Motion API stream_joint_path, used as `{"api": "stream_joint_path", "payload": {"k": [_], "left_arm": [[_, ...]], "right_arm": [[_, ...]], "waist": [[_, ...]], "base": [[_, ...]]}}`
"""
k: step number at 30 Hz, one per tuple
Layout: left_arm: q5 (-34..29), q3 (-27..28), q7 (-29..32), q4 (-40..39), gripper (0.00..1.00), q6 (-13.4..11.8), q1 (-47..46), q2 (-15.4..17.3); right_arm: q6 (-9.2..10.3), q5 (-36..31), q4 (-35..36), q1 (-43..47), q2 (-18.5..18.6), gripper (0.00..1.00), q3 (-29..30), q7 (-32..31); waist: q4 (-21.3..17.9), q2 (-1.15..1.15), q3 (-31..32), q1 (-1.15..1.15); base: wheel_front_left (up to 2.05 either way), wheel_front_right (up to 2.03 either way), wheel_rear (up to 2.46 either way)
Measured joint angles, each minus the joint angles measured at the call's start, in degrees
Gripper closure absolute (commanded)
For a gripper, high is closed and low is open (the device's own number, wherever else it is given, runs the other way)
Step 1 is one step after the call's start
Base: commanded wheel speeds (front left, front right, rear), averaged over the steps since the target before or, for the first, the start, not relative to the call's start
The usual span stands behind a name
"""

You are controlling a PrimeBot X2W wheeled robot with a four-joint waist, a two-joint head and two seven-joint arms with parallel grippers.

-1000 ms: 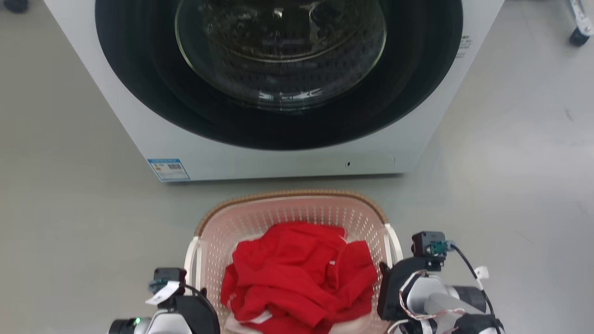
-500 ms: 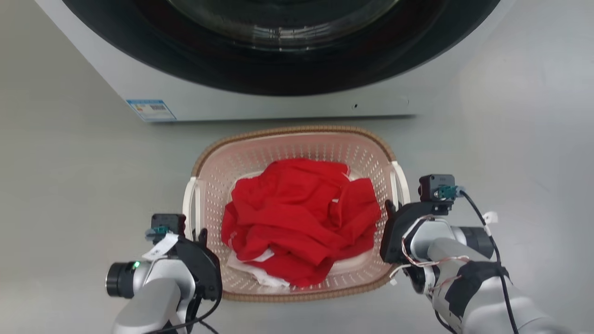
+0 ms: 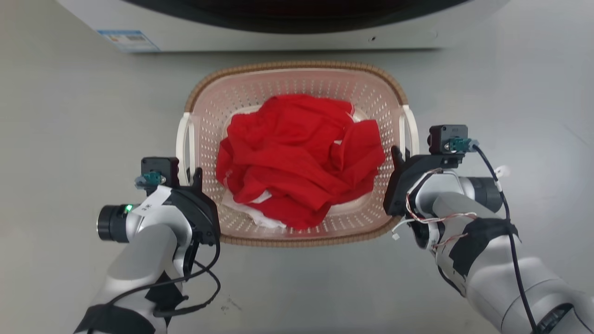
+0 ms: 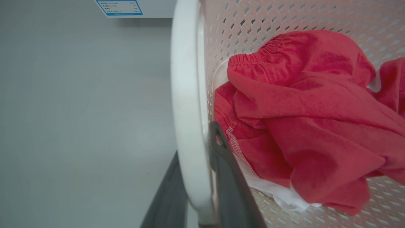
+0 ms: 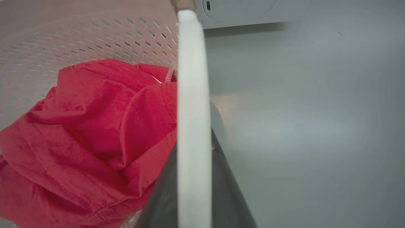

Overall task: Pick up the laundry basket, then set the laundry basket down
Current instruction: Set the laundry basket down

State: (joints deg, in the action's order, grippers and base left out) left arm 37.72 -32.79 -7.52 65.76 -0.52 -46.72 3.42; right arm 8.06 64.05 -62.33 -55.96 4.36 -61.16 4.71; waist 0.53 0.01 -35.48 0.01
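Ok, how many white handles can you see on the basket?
2. The left handle, gripped by the left end effector, and the right handle, gripped by the right end effector, on opposite sides of the basket.

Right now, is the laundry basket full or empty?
Partly full: crumpled red clothes and a white cloth lie in the laundry basket, its perforated walls bare above them.

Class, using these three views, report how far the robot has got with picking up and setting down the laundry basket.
Done: the left gripper and right gripper each have fingers closed on the white side handles of the laundry basket. In hand: the lift; whether the basket has left the floor is unclear. Left: setting it down.
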Motion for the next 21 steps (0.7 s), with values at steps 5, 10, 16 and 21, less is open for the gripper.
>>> {"api": "stream_joint_path", "payload": {"k": [5, 10, 16, 21], "left_arm": [[-0.1, 0.3, -0.7, -0.6, 1.0, -0.1, -2.8, 0.2], [-0.5, 0.4, -1.5, -0.8, 1.0, -0.1, -4.9, 0.4], [-1.5, 0.3, -2.5, -0.9, 1.0, -0.1, -7.0, 0.5], [-1.7, 0.4, -3.3, -1.0, 1.0, -0.2, -8.5, 0.7]], "right_arm": [[0.0, -0.5, -0.6, -3.2, 0.1, 1.0, 0.2, 1.0], [0.0, -1.1, -1.2, -5.4, 0.1, 1.0, 0.4, 2.0], [-0.08, -1.7, -2.0, -7.3, 0.1, 1.0, 0.4, 3.4], [-0.31, -2.1, -2.2, -8.3, 0.1, 1.0, 0.2, 4.5]], "waist": [[0.3, 0.0, -4.3, 0.0], [0.6, 0.0, -8.3, 0.0], [0.9, 0.0, -12.0, 0.0], [1.3, 0.0, -13.9, 0.0]], "base": [[0.0, 0.0, 0.0], [0.0, 0.0, 0.0], [0.0, 0.0, 0.0], [0.0, 0.0, 0.0]]}}
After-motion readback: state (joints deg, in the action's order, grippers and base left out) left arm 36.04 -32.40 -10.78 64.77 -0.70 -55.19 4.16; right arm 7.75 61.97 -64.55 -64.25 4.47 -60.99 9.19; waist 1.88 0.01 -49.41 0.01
